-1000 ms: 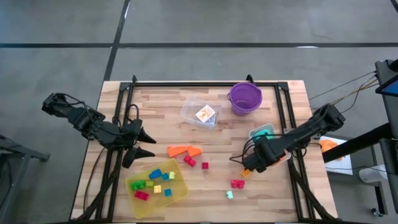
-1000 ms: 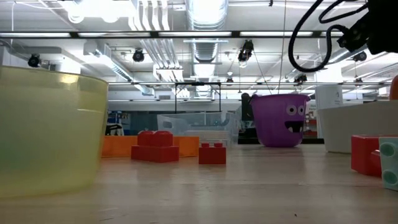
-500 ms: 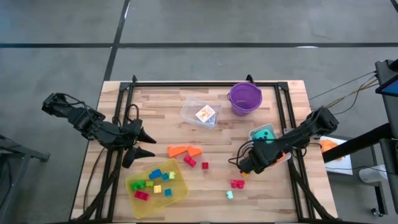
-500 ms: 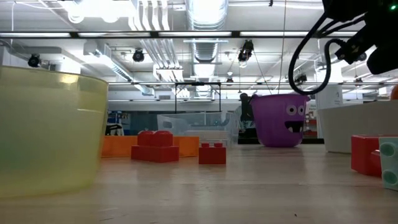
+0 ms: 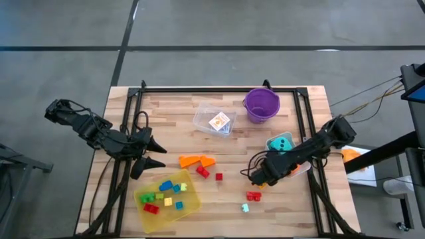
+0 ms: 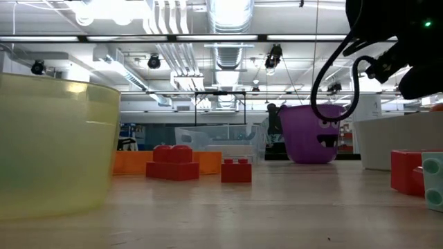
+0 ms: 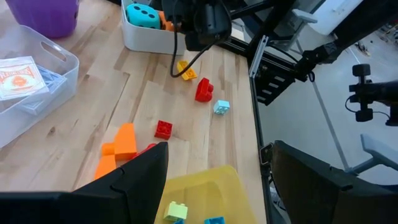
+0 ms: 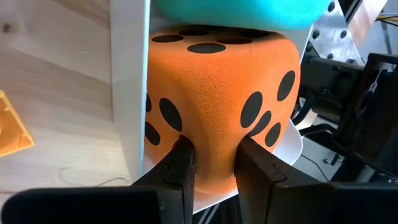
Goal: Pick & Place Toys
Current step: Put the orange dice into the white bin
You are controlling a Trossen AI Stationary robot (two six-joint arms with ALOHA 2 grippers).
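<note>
Two right-gripper (image 8: pixel 211 162) fingers (image 8: pixel 180 165) pinching orange die (image 8: pixel 211 93) beside teal die (image 5: pixel 281 143).

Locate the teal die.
In the high view the teal die sits in a white bin on the table's right side, below the purple bucket and beside the right gripper.

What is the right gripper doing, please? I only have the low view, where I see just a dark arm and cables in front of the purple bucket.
Observer: Its wrist view shows the right gripper closed on the lower edge of the orange die.
Operator: Where does that die sit?
Observer: Against the white bin, with the teal die right by it.
Operator: And the left arm?
Observer: The left gripper hangs open and empty near the yellow tray.
</note>
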